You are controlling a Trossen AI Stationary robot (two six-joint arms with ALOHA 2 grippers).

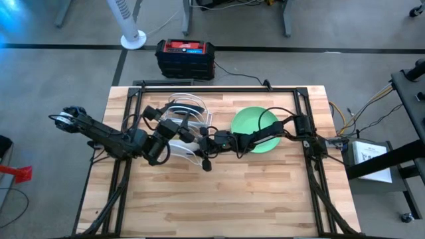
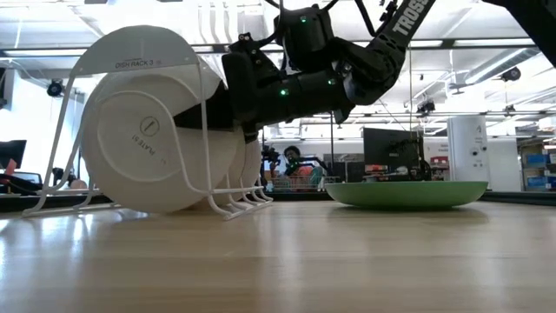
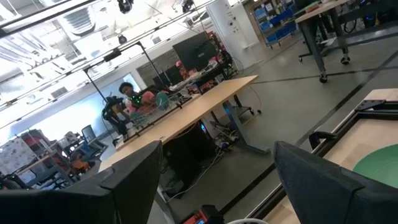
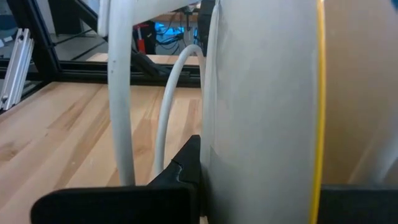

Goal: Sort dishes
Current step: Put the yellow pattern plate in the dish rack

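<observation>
We see the right tool [image 1: 199,141] at the white rack [image 2: 139,61], clenched on an upright plate [image 4: 261,106]; the left tool [image 1: 174,131] hangs released beside it; the light green plate [image 1: 255,129] lies flat on the tabletop [image 1: 219,199]

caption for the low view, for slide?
Plates upright in the rack, arms behind; green plate flat on the table.

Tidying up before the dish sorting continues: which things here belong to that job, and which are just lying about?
Job: plain light green round plate; white-backed round plates standing in the white wire rack; yellow-edged plate in the right gripper.
Lying about: black-and-red box, white fan base, on the floor.
</observation>
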